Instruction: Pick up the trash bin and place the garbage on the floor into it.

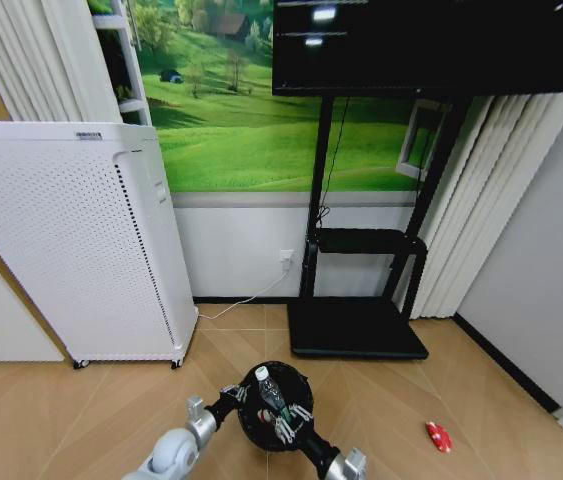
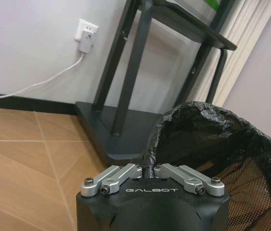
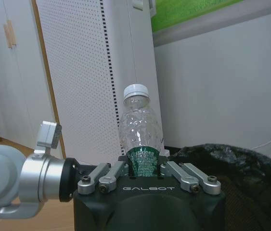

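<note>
Two hands are teaming up: the left hand (image 2: pixel 150 169) is pinching the black trash bin (image 1: pixel 274 401) by its rim, lifting it, so the right hand (image 3: pixel 147 165), clamped around the clear bottle (image 3: pixel 140 130), is hovering right above the opening. One red scrap (image 1: pixel 438 436) is lying on the floor (image 1: pixel 51 420), well off beside them.

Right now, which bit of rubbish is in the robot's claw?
The clear bottle with the green label, gripped by the right claw over the trash bin. The small red piece lies on the floor.
</note>
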`<state>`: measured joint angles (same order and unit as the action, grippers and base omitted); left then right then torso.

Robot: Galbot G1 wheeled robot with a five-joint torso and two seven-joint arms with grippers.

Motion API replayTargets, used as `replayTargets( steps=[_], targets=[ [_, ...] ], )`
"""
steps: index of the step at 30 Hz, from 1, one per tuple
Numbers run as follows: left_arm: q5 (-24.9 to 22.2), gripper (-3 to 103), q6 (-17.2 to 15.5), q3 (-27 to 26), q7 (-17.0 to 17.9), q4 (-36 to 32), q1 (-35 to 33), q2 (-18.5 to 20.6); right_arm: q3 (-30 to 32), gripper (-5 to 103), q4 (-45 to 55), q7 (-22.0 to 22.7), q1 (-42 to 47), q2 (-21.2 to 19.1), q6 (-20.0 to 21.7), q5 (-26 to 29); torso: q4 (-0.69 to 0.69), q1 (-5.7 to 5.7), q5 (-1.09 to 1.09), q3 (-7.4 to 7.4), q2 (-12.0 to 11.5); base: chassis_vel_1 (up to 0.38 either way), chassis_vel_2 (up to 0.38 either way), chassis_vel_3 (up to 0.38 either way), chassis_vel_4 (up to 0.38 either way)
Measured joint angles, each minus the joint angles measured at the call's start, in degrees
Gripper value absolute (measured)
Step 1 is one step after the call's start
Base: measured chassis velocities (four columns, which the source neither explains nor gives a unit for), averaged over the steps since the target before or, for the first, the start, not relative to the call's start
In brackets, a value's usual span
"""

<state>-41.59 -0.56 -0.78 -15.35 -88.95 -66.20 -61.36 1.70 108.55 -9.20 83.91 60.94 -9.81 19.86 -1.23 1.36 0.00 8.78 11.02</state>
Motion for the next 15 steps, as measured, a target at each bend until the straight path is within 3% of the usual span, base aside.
replayTargets(
  steps=[13,15],
  targets=[
    [-0.3,5,-0.6,-1.6,-1.0,-1.1,-2.5,0.3,-0.3,21,-4.2,-0.3,-2.2,0.4,-0.6,-0.1,0.00,0.00,0.00,0.00,0.0,0.000,0.000,0.000,0.000],
    [-0.3,5,-0.5,-1.8,-1.0,-1.1,-2.8,0.3,-0.1,31,-4.2,-0.7,-2.1,0.0,-0.4,0.0,0.00,0.00,0.00,0.00,0.0,0.000,0.000,0.000,0.000]
  ],
)
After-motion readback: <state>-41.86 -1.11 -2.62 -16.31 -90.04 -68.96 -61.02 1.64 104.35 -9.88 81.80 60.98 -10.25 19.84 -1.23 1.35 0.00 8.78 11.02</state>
